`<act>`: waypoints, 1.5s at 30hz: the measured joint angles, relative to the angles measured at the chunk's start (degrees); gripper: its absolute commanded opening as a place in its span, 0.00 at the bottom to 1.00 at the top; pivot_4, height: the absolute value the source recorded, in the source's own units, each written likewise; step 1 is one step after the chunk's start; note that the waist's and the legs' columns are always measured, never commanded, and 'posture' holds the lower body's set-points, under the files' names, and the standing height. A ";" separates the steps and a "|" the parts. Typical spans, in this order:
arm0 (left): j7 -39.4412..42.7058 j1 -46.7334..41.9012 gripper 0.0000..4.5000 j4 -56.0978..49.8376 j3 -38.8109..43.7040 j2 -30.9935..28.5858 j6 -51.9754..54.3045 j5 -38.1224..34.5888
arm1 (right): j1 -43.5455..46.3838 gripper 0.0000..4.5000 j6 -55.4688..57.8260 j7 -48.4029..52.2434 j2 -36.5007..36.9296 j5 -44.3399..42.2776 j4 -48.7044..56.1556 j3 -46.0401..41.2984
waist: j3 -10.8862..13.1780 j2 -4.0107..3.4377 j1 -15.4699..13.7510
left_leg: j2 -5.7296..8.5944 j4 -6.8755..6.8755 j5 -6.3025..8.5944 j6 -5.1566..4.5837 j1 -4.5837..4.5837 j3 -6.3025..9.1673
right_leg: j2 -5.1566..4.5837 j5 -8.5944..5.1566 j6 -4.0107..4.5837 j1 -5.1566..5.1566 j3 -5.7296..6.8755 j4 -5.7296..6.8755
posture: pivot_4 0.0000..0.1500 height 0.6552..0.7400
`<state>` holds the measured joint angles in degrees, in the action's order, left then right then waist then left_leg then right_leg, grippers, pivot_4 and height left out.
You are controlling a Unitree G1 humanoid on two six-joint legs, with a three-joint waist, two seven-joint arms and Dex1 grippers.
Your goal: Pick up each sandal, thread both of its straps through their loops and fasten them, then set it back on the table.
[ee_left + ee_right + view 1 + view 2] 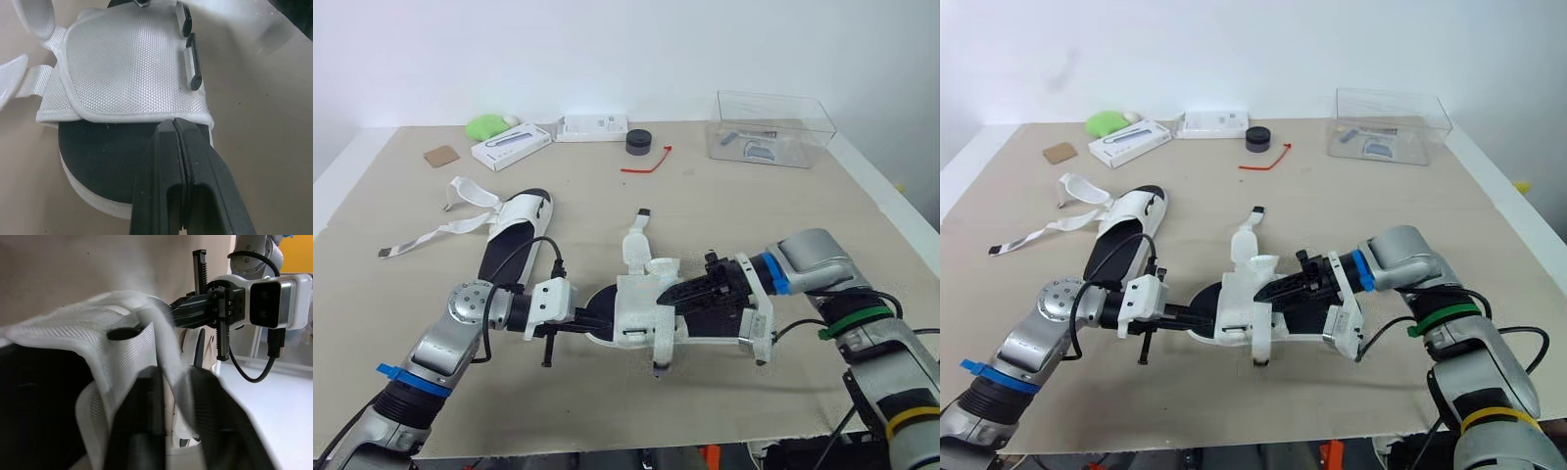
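A white mesh sandal with a black sole [641, 313] lies on the table between both grippers. One of its straps [636, 235] sticks out loose toward the far side. My left gripper [590, 320] is at the toe end with its fingers pressed together [173, 123], their tips against the hem of the mesh flap. My right gripper [683, 294] is over the heel side, and a white strap [171, 367] runs between its fingers. The second sandal [514, 230] lies on the table to the left with its straps [421, 238] undone and spread out.
At the back stand a clear plastic box [771, 127], a black round cap [638, 140], a red tie [646, 162], two white boxes [511, 147] [592, 126], a green object [487, 124] and a brown square [441, 155]. The table's front edge [607, 441] is close below the grippers.
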<state>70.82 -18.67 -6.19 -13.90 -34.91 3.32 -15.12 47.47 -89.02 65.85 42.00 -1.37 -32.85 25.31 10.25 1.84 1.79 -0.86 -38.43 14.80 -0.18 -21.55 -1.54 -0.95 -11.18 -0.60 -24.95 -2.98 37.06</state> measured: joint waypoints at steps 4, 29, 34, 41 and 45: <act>0.38 0.00 0.00 -0.02 -0.24 0.01 -0.02 -0.01 | 0.71 0.82 8.24 -2.66 5.62 -5.59 4.80 4.01 | 0.00 0.00 -0.04 | 0.01 0.00 0.00 -0.01 0.02 -0.04 | -0.01 0.01 -0.04 0.00 -0.08 0.00 | 1.00 1.00; -1.52 0.23 0.00 -0.47 0.17 0.94 3.85 -1.45 | -54.11 0.99 122.38 -38.80 35.35 -83.79 70.62 -20.45 | 0.02 0.22 -0.60 | 0.07 -0.09 0.07 -0.01 -0.22 -0.02 | -0.08 -0.06 -0.49 -0.06 -0.04 -0.13 | 1.00 1.00; -2.56 0.21 0.00 0.11 0.16 1.65 3.84 -0.96 | -54.81 0.99 126.58 -44.82 29.64 -78.78 71.10 -20.40 | -0.01 0.29 -0.60 | 0.10 -0.20 0.06 -0.01 -0.43 -0.02 | -0.11 0.02 -0.61 -0.17 -0.07 -0.16 | 1.00 1.00; -2.87 0.14 0.00 0.19 0.08 2.28 3.28 -0.21 | -53.20 0.99 131.80 -47.79 21.25 -73.00 71.53 -19.11 | -0.06 0.39 -0.58 | 0.10 -0.23 0.06 -0.02 -0.51 0.01 | -0.09 0.04 -0.65 -0.18 -0.06 -0.19 | 1.00 1.00; -2.86 0.09 0.00 0.47 0.03 2.54 3.26 -0.02 | -50.19 0.99 134.57 -49.33 16.75 -72.63 71.51 -19.16 | -0.07 0.40 -0.57 | 0.09 -0.23 0.06 -0.02 -0.51 0.01 | -0.07 0.05 -0.66 -0.19 -0.07 -0.20 | 1.00 1.00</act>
<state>67.96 -18.58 -5.72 -13.86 -32.37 6.58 -15.14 -2.73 45.55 16.52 58.75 -74.00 38.66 6.15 10.18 2.24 1.22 -0.77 -38.66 14.87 -0.19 -22.06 -1.53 -1.02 -11.13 -1.26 -25.14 -3.05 36.86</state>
